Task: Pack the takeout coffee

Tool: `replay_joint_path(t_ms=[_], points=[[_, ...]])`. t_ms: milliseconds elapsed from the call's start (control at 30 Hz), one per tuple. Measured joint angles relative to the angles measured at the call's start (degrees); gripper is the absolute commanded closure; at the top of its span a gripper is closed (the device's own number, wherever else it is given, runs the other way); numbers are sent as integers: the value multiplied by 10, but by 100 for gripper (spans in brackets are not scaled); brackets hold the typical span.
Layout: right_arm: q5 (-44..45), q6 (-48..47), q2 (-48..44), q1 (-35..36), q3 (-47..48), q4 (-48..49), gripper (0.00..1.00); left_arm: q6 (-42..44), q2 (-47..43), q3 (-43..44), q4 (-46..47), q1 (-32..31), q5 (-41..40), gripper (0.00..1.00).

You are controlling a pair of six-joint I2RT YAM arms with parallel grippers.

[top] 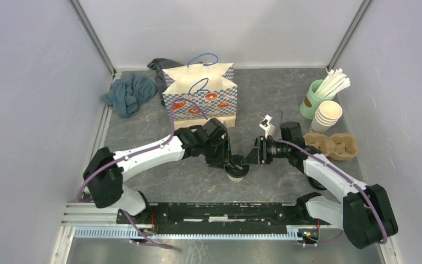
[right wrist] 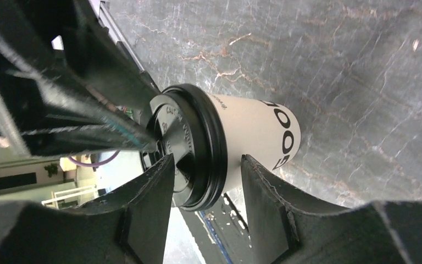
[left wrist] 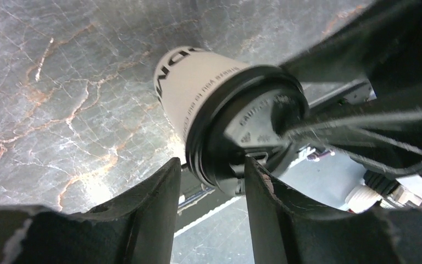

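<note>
Top view: the takeout coffee (top: 236, 172) stands upright on the dark marbled surface (top: 187, 181), just ahead of the arm bases. Its black lid faces up and its long axis is vertical. The left claw (top: 231, 163) and right claw (top: 246, 159) meet it from opposite sides at lid height.

Wrist views: each claw's jaws stand part-way apart with the lid end between them. Whether they press on the cup cannot be told. These views alone show dark lettering on the cream wall and the opposite claw's finger lying across the lid.

Farther back, in the top view only, are a patterned paper bag (top: 200, 102), a blue-grey cloth (top: 129, 93), a cardboard carrier (top: 332, 146), stacked cups (top: 327, 115) and a green straw cup (top: 314, 99).
</note>
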Motion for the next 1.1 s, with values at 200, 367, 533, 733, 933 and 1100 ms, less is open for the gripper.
replay_joint_path(t_ms=[200,367,533,733,933,1100], points=[[35,92,-78,1,-48,19,44,9,41,27,0,16,-3,52],[73,172,-149,7,-87,42,45,35,68,66,-1,42,-9,51],[88,203,-176,16,-117,45,43,59,99,100,3,45,-9,51],[94,152,-152,16,-68,0,41,65,78,78,3,45,-14,52],[77,118,-146,16,-50,-11,35,66,19,16,3,45,-17,52],[38,64,-110,3,-22,-31,38,66,-10,-16,15,45,-22,40]])
